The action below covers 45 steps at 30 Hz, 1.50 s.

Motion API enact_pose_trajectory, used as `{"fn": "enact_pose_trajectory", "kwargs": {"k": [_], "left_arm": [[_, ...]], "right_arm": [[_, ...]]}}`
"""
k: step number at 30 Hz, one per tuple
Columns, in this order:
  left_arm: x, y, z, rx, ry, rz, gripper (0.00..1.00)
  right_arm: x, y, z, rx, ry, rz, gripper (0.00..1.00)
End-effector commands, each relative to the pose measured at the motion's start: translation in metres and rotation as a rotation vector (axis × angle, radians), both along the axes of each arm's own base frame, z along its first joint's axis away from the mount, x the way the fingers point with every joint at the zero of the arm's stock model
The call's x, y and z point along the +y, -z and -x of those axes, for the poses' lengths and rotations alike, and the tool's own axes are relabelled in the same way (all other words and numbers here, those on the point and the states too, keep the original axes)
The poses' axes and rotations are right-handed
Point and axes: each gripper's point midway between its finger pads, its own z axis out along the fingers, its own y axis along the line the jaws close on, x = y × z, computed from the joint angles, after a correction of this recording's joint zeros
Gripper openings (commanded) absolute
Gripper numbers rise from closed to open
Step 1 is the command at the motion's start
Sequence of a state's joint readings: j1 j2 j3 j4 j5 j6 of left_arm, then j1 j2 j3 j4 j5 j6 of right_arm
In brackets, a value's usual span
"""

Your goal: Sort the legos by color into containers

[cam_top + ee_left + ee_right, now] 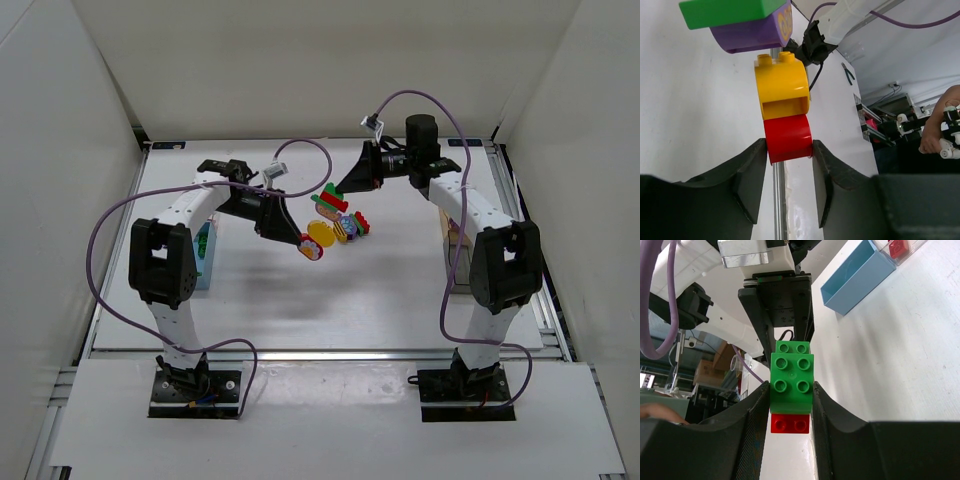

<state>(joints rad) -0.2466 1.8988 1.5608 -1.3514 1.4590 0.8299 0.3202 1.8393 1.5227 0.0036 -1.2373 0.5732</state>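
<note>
The left pincer (788, 150) is closed about halfway on a red rounded brick (787, 137), one finger pressed against each of its sides. A yellow rounded brick (782, 85) is stuck to the far end of the red one and sticks out past the fingertips, studs pointing away. Just beyond those studs are a purple piece (752, 35) and a green slab (725, 10). I cannot tell whether either of them touches the yellow brick.

The right pincer (791, 390) is also narrowed to a tight grip. It clamps a green brick (791, 382) between its fingers, the four studs facing back toward the wrist. A red brick (790, 424) sits against the green one on the side farther from the wrist. Ahead of this pincer and off to one side, on the white surface (900, 350), stands a light blue box (857, 277). Just past it is a clear box (897, 247) with something red inside.

From above, the left pincer (303, 240) and the right pincer (333, 190) point toward each other, close together over the middle of the surface (300, 310). A small mixed-colour cluster of bricks (352, 224) lies just beside both sets of tips. The left arm partly hides the light blue box (205, 250), which lies well behind the left pincer.
</note>
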Motion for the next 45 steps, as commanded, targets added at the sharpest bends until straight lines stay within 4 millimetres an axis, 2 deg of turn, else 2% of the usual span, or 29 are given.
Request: {"fn": "enact_pose_trajectory", "kwargs": {"k": [1, 2, 5, 11, 17, 18, 19, 20, 21, 23, 25, 29, 31, 32, 34, 36, 39, 41, 45], "left_arm": [[-0.005, -0.04, 0.012, 0.144, -0.013, 0.122, 0.46], [-0.005, -0.039, 0.012, 0.141, -0.013, 0.121, 0.32], [-0.005, -0.036, 0.011, 0.15, -0.014, 0.12, 0.24], [0.006, -0.024, 0.011, 0.126, -0.043, 0.102, 0.18], [0.026, 0.004, 0.015, 0.093, -0.074, -0.023, 0.15], [0.029, 0.01, 0.007, 0.035, -0.084, -0.047, 0.14], [0.034, 0.027, 0.005, 0.002, -0.095, -0.138, 0.13], [0.037, 0.02, 0.004, 0.02, -0.149, -0.2, 0.12], [0.037, 0.022, -0.019, -0.127, -0.202, -0.213, 0.12], [0.045, 0.031, -0.031, -0.144, -0.302, -0.324, 0.1], [0.044, 0.027, -0.044, -0.156, -0.338, -0.366, 0.1], [0.055, 0.034, -0.074, -0.157, -0.512, -0.524, 0.1], [0.054, 0.026, -0.08, -0.206, -0.566, -0.545, 0.1], [0.059, 0.031, -0.086, -0.215, -0.618, -0.6, 0.1], [0.057, 0.03, -0.086, -0.219, -0.666, -0.632, 0.1], [0.06, 0.035, -0.088, -0.232, -0.712, -0.677, 0.1], [0.051, 0.037, -0.082, -0.257, -0.715, -0.695, 0.1], [0.049, 0.038, -0.078, -0.262, -0.71, -0.689, 0.1], [0.042, 0.035, -0.071, -0.268, -0.704, -0.673, 0.1]], "right_arm": [[0.0, -0.018, -0.003, -0.079, -0.007, -0.028, 0.0], [-0.001, -0.018, -0.004, -0.079, -0.005, -0.028, 0.0], [-0.002, -0.016, -0.002, -0.076, -0.007, -0.027, 0.0], [-0.019, -0.013, -0.009, -0.095, 0.038, -0.01, 0.0], [-0.059, -0.007, -0.015, -0.1, 0.129, 0.023, 0.0], [-0.063, -0.006, -0.015, -0.105, 0.135, 0.028, 0.0], [-0.071, -0.003, -0.017, -0.099, 0.157, 0.035, 0.0], [-0.073, -0.004, -0.014, -0.099, 0.16, 0.038, 0.0], [-0.077, -0.006, -0.012, -0.111, 0.165, 0.038, 0.0], [-0.084, -0.004, -0.011, -0.105, 0.187, 0.043, 0.0], [-0.087, -0.004, -0.006, -0.107, 0.195, 0.046, 0.0], [-0.093, -0.004, -0.001, -0.105, 0.217, 0.058, 0.0], [-0.095, -0.003, 0.002, -0.117, 0.231, 0.069, 0.0], [-0.096, -0.001, 0.003, -0.113, 0.238, 0.077, 0.0], [-0.098, 0.001, 0.004, -0.131, 0.261, 0.1, 0.0], [-0.1, 0.007, 0.009, -0.123, 0.27, 0.123, 0.0], [-0.107, 0.023, 0.012, -0.125, 0.317, 0.2, 0.0], [-0.115, 0.033, 0.008, -0.166, 0.366, 0.272, 0.0], [-0.137, 0.072, 0.003, -0.176, 0.454, 0.456, 0.0]]}}
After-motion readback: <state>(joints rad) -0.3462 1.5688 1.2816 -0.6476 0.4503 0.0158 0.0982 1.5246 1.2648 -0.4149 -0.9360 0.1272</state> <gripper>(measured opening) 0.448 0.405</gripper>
